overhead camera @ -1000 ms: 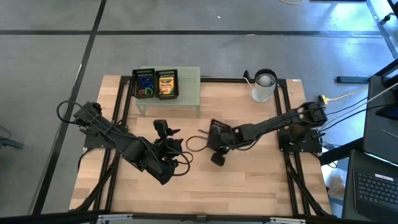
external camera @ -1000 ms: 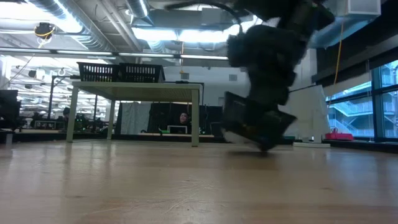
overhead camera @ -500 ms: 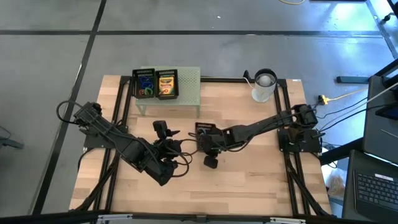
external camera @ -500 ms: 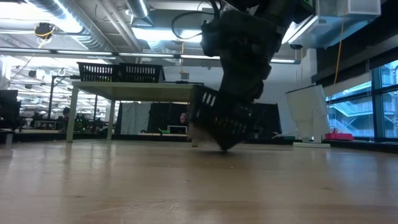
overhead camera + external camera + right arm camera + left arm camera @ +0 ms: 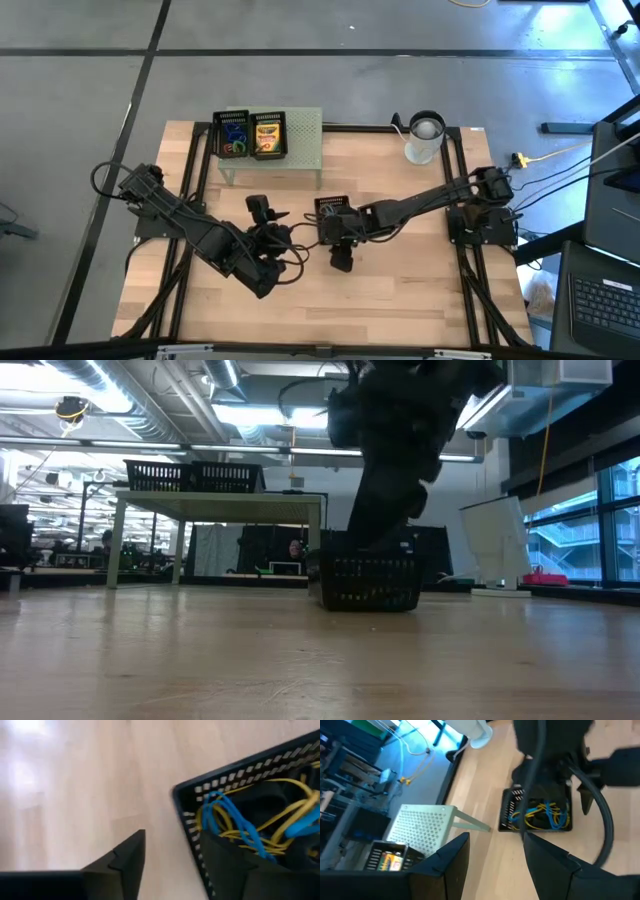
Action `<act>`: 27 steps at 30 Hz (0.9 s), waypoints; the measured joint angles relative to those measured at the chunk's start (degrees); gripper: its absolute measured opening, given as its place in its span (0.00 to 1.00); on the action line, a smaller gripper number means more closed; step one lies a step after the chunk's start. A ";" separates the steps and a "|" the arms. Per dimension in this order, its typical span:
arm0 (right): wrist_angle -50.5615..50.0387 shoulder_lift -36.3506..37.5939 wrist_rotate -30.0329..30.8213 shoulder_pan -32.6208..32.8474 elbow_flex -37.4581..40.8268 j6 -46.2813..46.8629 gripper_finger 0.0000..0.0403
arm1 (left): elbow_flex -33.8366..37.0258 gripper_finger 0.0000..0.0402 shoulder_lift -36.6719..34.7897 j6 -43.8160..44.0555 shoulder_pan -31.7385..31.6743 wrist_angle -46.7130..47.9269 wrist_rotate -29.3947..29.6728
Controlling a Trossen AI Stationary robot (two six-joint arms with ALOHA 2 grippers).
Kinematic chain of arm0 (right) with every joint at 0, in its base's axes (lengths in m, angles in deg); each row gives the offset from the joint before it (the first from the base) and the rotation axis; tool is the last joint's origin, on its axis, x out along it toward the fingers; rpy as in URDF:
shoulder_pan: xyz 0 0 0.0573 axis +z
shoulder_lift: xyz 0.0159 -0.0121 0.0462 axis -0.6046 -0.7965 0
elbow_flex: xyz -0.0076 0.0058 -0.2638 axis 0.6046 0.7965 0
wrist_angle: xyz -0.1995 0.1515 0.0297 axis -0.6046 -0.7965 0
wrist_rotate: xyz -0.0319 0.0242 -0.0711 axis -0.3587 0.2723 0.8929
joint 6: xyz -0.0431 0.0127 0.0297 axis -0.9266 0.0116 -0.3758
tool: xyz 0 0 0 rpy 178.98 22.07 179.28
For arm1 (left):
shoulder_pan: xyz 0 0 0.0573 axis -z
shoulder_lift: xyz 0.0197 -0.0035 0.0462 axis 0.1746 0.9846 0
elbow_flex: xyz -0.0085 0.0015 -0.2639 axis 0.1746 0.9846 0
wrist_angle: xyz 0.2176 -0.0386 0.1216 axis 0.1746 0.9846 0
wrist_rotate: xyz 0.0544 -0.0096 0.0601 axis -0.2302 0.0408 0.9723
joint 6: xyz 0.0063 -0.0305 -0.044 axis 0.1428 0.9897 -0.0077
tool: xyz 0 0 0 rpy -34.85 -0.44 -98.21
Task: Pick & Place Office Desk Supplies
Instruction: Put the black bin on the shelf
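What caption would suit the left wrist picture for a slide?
Small black mesh basket of yellow and blue loops sitting on the wooden table, pale green perforated stand beside it.

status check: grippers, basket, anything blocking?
Right gripper open, straddling the black basket's wall. Basket upright on table, blue and yellow bands inside. Left gripper open, idle nearby. Nothing blocking.

In the high view the right end effector (image 5: 333, 228) covers most of the small black mesh basket (image 5: 331, 210), hiding its contents. The right wrist view cuts that basket off at the picture's edge, and the blue and yellow loops (image 5: 240, 827) inside are blurred. The crayon box (image 5: 387, 860) is partly hidden behind a dark finger.
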 joint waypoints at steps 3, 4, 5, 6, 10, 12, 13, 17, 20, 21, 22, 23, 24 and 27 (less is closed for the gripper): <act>-1.35 2.15 -3.27 -0.40 0.00 -0.51 0.51 | 0.00 0.45 0.00 0.53 0.00 -0.03 -2.03; -1.63 2.94 -3.46 -0.40 0.00 -1.11 0.52 | 0.00 0.45 0.00 0.77 0.00 -0.01 -2.53; -2.08 3.76 -3.20 -0.40 0.00 -2.10 0.53 | 0.00 0.45 0.00 1.13 0.00 -0.03 -2.73; -2.68 4.61 -2.79 -0.38 0.00 -3.43 0.54 | 0.00 0.45 0.00 1.45 0.00 -0.01 -3.01; -3.01 8.10 -3.08 0.01 0.00 -10.11 0.55 | 0.00 0.45 0.00 1.66 0.00 -0.01 -3.64; -4.19 9.93 -3.06 0.50 0.00 -12.91 0.54 | 0.00 0.45 0.00 2.02 0.00 -0.01 -3.64; -4.87 10.89 -3.08 0.72 0.00 -14.18 0.54 | 0.02 0.45 0.00 2.23 0.00 -0.01 -3.64; -9.45 14.78 -2.27 1.81 0.00 -19.75 0.51 | 0.02 0.45 0.00 2.49 0.00 -0.02 -3.64; -12.24 17.51 0.56 2.89 0.00 -22.36 0.50 | 0.00 0.45 0.00 2.90 0.00 -0.03 -3.64; -13.19 18.37 1.46 3.19 0.00 -22.57 0.49 | 0.01 0.45 0.00 2.96 -0.07 -0.05 -3.64; -13.63 19.18 2.36 3.43 0.05 -22.60 0.49 | 0.00 0.45 0.00 3.02 -0.12 -0.05 -3.64; -13.58 20.20 3.38 3.67 0.55 -22.63 0.49 | 0.00 0.45 0.00 3.05 -0.14 -0.07 -3.63; -13.64 21.28 4.31 3.85 1.48 -22.69 0.49 | 0.02 0.45 0.00 3.04 -0.15 -0.19 -3.64; -11.23 24.97 6.38 4.12 6.72 -21.72 0.48 | 0.01 0.45 0.17 3.04 -0.15 -0.32 -3.64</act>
